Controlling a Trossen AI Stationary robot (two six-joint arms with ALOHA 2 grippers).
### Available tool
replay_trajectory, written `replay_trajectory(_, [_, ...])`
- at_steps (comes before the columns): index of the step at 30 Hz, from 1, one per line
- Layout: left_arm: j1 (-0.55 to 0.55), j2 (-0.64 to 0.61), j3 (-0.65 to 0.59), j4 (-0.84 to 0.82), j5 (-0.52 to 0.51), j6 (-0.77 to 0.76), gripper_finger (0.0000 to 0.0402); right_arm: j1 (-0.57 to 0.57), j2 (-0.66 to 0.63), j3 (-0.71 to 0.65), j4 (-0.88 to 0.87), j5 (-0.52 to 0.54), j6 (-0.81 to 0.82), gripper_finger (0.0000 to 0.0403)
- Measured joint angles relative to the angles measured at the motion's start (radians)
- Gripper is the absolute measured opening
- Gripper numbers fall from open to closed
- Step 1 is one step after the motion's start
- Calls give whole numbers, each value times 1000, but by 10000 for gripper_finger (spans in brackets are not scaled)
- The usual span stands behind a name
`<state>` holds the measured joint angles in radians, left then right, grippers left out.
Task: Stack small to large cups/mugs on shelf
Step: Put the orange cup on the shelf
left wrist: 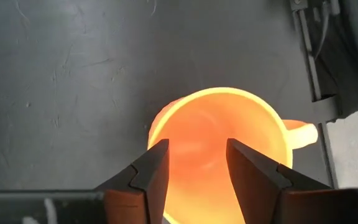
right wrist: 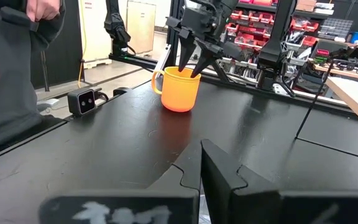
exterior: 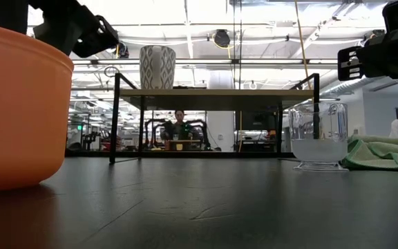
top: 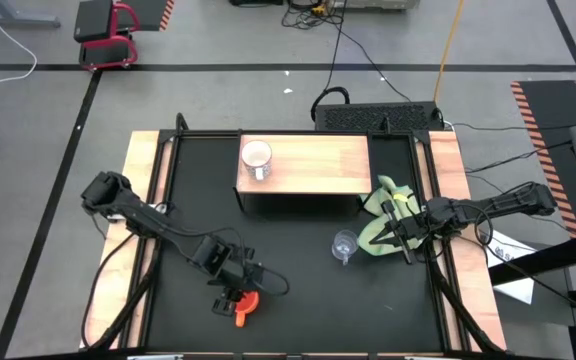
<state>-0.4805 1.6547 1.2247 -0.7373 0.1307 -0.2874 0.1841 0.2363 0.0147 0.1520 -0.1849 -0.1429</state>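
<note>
Your left end effector (left wrist: 196, 171) hangs just above the bright orange handled mug (left wrist: 219, 140) on the black desk (top: 298, 285), fingers parted astride its near rim, likely ready to pinch the wall, while your right end effector (top: 400, 232), apparently closed and empty, waits beside the clear glass cup (top: 344, 245).

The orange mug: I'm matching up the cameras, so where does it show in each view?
High view: orange mug at bottom centre, under the left claw.
Low view: fills the left edge.
Left wrist view: centre, between the fingers.
Right wrist view: upper middle.
Shared landmark: the left claw over the mug.
</note>
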Motion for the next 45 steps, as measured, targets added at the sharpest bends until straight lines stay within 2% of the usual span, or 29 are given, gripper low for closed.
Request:
replay_trajectory(7, [0, 18, 2, 7, -1, 30, 161, 0, 0, 0, 0, 0, 0, 0])
replay_trajectory(13, [-1, -32, 5, -5, 15, 29, 161, 0, 0, 0, 1, 0, 0, 0])
replay_trajectory(20, [7, -65, 5, -78, -79, 11, 161, 0, 0, 0, 2, 0, 2, 0])
replay_trajectory(45, [21, -18, -11, -75, -49, 3, 161, 0, 0, 0, 5, 0, 8, 0])
